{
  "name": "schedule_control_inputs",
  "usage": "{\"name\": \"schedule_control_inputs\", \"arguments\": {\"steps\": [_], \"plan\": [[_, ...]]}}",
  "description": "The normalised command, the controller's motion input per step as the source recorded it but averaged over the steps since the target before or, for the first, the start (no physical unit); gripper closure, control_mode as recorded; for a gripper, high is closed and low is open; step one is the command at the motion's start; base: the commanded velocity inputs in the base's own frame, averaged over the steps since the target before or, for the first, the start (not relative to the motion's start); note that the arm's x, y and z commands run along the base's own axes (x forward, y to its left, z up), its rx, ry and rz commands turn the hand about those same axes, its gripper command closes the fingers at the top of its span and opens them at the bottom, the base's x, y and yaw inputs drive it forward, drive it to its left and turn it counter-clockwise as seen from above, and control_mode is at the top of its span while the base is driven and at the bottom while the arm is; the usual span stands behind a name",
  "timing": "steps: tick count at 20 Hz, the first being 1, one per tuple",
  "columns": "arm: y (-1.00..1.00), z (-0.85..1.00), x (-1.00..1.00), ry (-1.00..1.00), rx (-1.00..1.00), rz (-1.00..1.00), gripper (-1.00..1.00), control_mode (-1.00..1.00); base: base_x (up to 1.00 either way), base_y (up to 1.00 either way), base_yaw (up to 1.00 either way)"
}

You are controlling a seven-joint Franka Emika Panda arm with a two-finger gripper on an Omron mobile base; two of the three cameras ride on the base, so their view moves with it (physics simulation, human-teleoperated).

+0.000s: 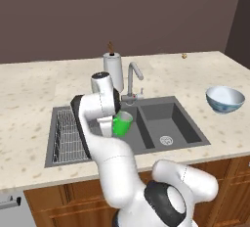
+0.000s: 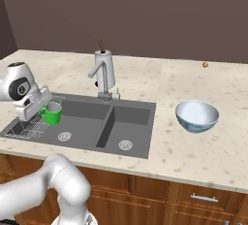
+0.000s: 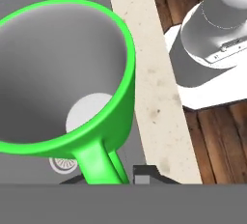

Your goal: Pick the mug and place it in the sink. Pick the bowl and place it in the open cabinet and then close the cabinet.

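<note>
A: Tool clamped on the mug by its loop handle, judging from the hand view. Held above the left basin of the sink, just beside the wire rack.

B: Mug material?

A: Bright green, smooth, glossy rim, cylindrical. Grey inside in the hand view, with a pale round floor. Upright or only slightly tilted in both base views.

B: And the sink itself?

A: Dark grey, matte, rectangular, two basins split by a ridge. Round drain in each basin. Chrome faucet at the far edge, curved neck, beside a white roll on a holder.

B: Bowl?

A: Resting on the worktop to the right of the sink, well apart from the mug. Bowl wide and round, white with blue patterning outside, pale inside, smooth like porcelain.

B: Worktop surface?

A: Cream stone look, speckled. Small brownish object near the far right edge, too small to identify. Brown wooden drawer fronts below, with a short silver handle.

B: Any writing or labels?

A: None legible anywhere.
</note>
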Motion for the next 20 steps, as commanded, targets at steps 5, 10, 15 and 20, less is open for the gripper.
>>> {"name": "schedule_control_inputs", "arguments": {"steps": [5, 10, 15, 20], "plan": [[-0.49, -0.12, 0.27, 0.00, 0.03, 0.03, 1.00, -1.00, 0.00, 0.00, 0.00], [-0.05, -0.23, 0.63, 0.08, 0.01, 0.00, 1.00, -1.00, 0.00, 0.00, 0.00], [0.00, -0.25, 0.60, 0.20, 0.03, -0.03, 1.00, -1.00, 0.00, 0.00, 0.00], [0.04, -0.27, 0.55, 0.22, 0.00, -0.07, 1.00, -1.00, 0.00, 0.00, 0.00]]}}
